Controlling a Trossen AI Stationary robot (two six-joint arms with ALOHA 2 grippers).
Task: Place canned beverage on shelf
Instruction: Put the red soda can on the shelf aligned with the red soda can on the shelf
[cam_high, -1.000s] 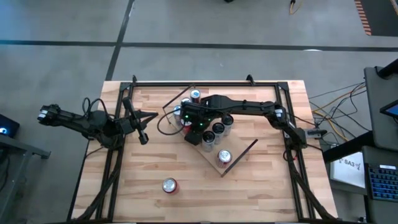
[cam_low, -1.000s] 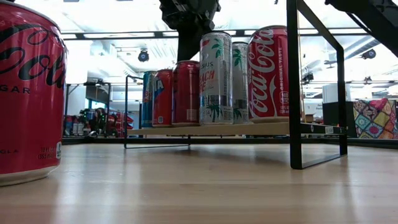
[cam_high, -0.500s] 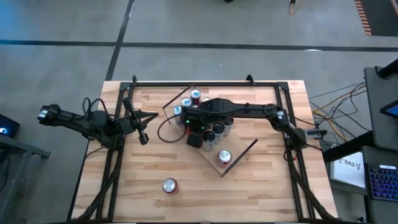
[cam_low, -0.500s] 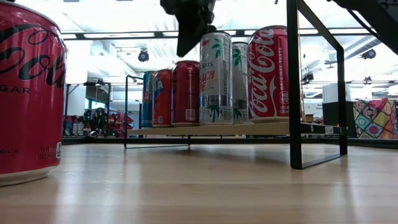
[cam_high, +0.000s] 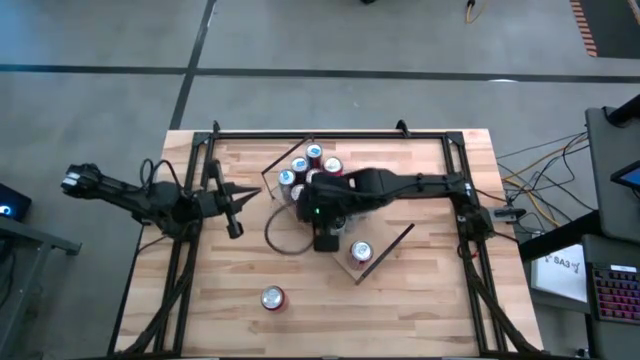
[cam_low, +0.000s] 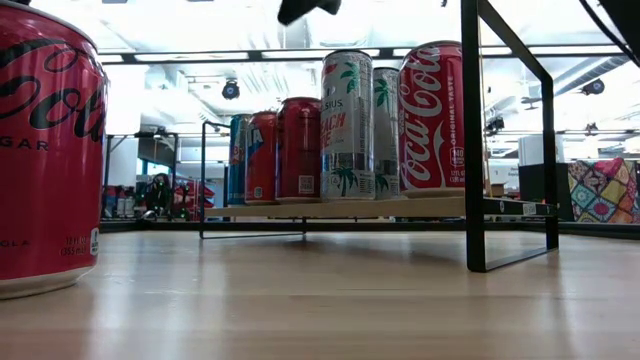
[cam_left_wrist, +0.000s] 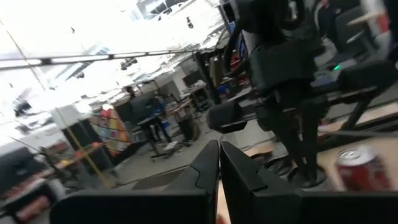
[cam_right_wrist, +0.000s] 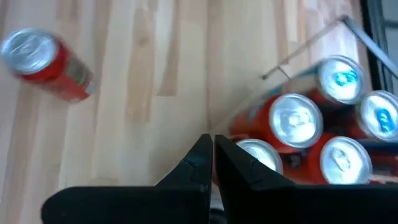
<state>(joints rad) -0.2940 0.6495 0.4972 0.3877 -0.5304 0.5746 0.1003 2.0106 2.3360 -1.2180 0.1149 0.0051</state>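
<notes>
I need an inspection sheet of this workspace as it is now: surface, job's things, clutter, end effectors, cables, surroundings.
Surface: plank table inside a black frame.
Job's things: shelf holds a cluster of upright cans; one red can stands alone on the table near its front edge.
Clutter: nothing seen.
End effectors: left end effector shut, empty, at the table's left side; right end effector shut, empty, over the shelf's front part.
Cables: black loop hanging from the right arm above the table; wires on the floor at right.
Surroundings: grey floor; equipment at right.
</notes>
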